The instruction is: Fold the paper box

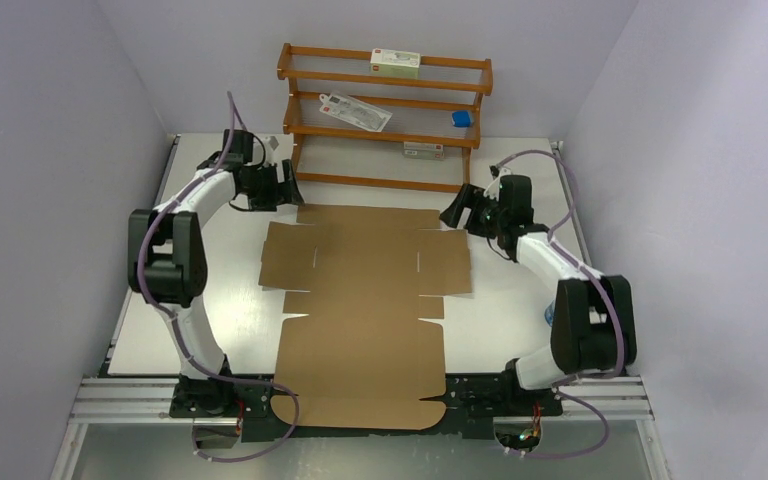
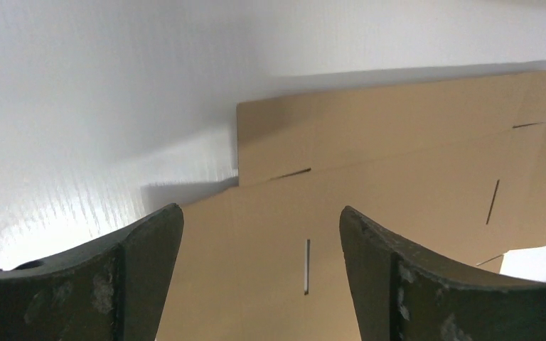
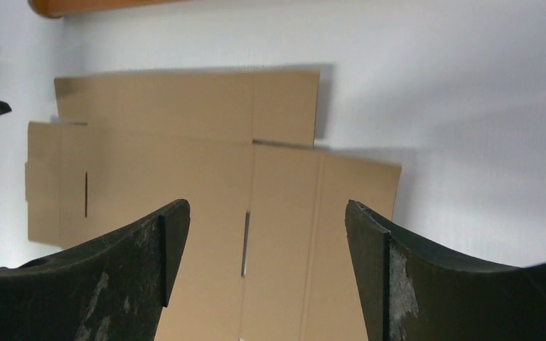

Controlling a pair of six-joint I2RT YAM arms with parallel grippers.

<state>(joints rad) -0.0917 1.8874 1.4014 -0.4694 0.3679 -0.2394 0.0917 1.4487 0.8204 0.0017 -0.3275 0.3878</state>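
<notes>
Risks first: box [image 1: 365, 300] is a flat unfolded sheet lying loose on the smooth white table [image 1: 210, 300]. A push on a flap would likely slide the whole sheet instead of creasing it. Flap edges lie flush on the surface, so a finger could skid over the top without getting under. The sheet's near end runs over the front rail between the arm bases, so a tug toward the bases might drag more of it off the table. Its far edge sits just in front of the rack [image 1: 385, 110], so a shove away could jam it there, or a wrist could knock the rack. Both arms are at the far corners, and uneven lifting from the two sides would probably twist the sheet or fold it off the score lines. Left gripper [image 1: 288, 186]: jaws spread wide, nothing between them, hovering at the far-left corner, no contact visible in its wrist view. Right gripper [image 1: 457, 212]: also spread wide and holding nothing, above the far-right flap, apparently clear of the cardboard.
</notes>
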